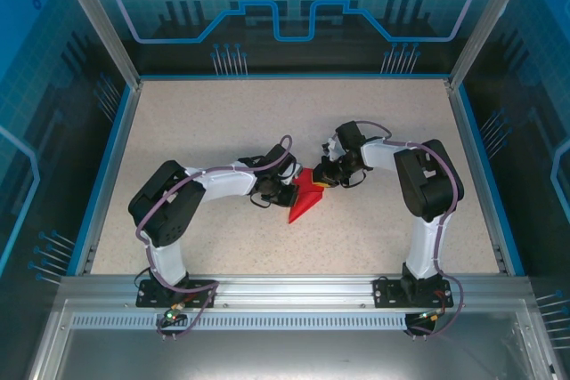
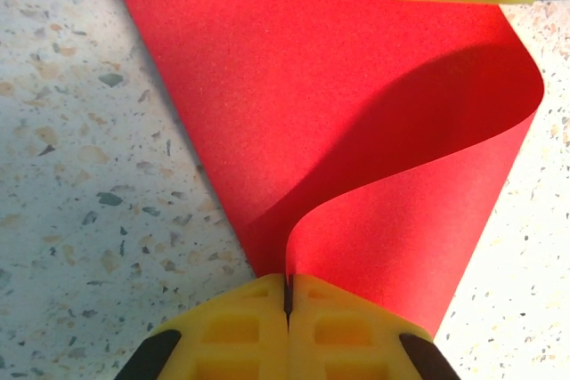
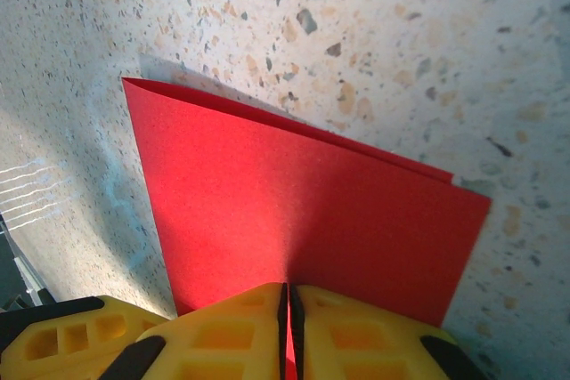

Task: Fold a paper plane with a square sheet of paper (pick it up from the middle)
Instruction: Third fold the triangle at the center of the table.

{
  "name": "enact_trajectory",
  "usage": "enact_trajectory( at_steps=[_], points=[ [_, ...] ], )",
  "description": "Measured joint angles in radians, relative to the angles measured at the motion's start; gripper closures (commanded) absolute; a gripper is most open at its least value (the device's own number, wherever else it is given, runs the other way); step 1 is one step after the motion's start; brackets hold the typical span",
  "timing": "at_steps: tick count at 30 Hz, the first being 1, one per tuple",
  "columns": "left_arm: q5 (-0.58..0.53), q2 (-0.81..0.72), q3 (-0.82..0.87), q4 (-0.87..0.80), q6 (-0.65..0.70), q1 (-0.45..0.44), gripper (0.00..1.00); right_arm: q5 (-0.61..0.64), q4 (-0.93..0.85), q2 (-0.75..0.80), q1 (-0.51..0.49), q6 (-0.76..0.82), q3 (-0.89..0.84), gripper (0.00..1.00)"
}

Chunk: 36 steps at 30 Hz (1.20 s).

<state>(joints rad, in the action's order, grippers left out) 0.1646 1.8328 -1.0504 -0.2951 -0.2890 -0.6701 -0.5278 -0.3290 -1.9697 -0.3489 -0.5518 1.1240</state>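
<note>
Left gripper: jaws closed on the near edge of a raised layer of the paper. This layer is curled up off the lower one in an S-bend and is not yet creased.

Right gripper: jaws still part open around the paper, at the opposite edge, where two layers are seen stacked flat.

The paper is located at the middle of the table, between the two grippers, as a red wedge pointing toward the arm bases.

Step judged: a flap is being folded over.

- The right gripper, once closed, should be used as a fixed anchor.
- The flap should be carried across low.
- Its edge should be matched to the layer beneath before pressing.
- The crease should be run outward from the held edge.
- Excess pull is likely to slide or tear the thin sheet.
</note>
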Motion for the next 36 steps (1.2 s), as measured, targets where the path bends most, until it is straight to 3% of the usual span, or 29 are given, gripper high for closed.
enact_trajectory(
  at_steps=[36],
  points=[
    [0.027,-0.008,0.023,0.018,-0.026,0.000,0.96,0.008,0.000,0.000,-0.003,-0.010,0.000,0.88]
  ],
)
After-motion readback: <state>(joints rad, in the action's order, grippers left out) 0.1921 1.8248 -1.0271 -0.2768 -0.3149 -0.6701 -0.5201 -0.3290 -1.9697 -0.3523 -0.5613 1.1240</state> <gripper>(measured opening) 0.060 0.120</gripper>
